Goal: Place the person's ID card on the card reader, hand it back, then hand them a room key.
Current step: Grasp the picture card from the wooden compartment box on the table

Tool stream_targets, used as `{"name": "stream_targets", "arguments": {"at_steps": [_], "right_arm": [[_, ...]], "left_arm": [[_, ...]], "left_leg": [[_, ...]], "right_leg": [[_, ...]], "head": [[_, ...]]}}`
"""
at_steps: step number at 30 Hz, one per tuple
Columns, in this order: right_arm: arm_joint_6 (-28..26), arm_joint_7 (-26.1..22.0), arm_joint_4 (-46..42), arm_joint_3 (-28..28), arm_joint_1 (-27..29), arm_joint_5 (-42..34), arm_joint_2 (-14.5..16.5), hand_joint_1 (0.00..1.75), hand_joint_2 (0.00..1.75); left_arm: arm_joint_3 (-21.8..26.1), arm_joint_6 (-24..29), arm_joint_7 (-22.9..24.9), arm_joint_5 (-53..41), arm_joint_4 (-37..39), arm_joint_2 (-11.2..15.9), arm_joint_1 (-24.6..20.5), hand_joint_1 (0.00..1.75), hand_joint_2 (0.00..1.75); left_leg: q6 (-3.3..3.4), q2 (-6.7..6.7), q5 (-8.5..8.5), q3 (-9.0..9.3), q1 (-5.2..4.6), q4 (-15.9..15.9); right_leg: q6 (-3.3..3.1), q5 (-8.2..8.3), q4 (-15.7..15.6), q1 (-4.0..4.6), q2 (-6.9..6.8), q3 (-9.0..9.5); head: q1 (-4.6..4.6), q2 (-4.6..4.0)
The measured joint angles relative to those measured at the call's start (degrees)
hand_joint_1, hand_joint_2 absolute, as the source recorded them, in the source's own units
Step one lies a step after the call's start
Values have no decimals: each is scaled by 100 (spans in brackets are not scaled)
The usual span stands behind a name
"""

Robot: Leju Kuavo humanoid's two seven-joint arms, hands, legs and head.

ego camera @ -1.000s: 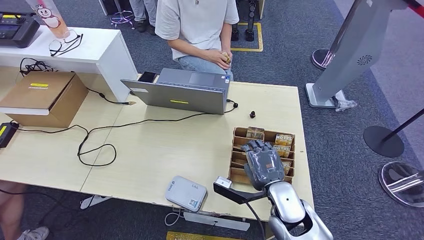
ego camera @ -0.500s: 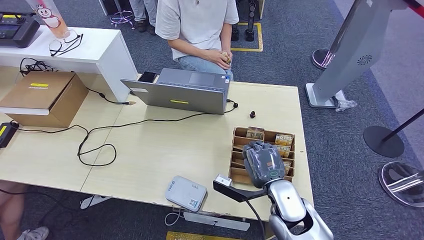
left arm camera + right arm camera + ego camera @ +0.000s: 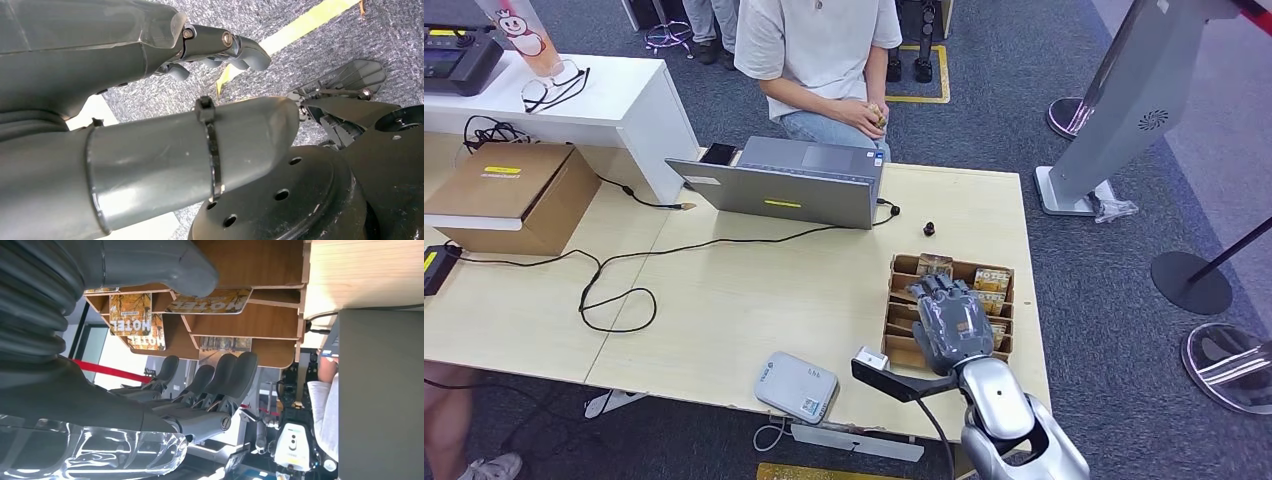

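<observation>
As fingers uncurl from half-second-earlier curl, right hand (image 3: 951,325) hovers spread, empty, over wooden card tray (image 3: 902,268); hotel key cards (image 3: 131,315) beneath fingertips: key pickup pending.

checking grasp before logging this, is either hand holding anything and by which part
Nothing is held. The right hand hovers empty above the card tray; the left hand is empty.

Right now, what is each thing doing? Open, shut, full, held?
Laptop: open, facing the person.
Card rack: holding hotel key cards in its slots.
Card reader: nothing on it.
Right robot hand: open, over the rack.
Left robot hand: hanging, holding nothing.
</observation>
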Motion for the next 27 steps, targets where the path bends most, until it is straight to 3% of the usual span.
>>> {"name": "stream_targets", "arguments": {"at_steps": [27], "right_arm": [[10, -2, 367, -1, -145, -13, 20, 94, 175]], "left_arm": [[0, 1, 2, 19, 2, 18, -3, 0, 0]], "left_leg": [[0, 0, 0, 0, 0, 0]], "right_leg": [[0, 0, 0, 0, 0, 0]], "head": [[1, 0]]}}
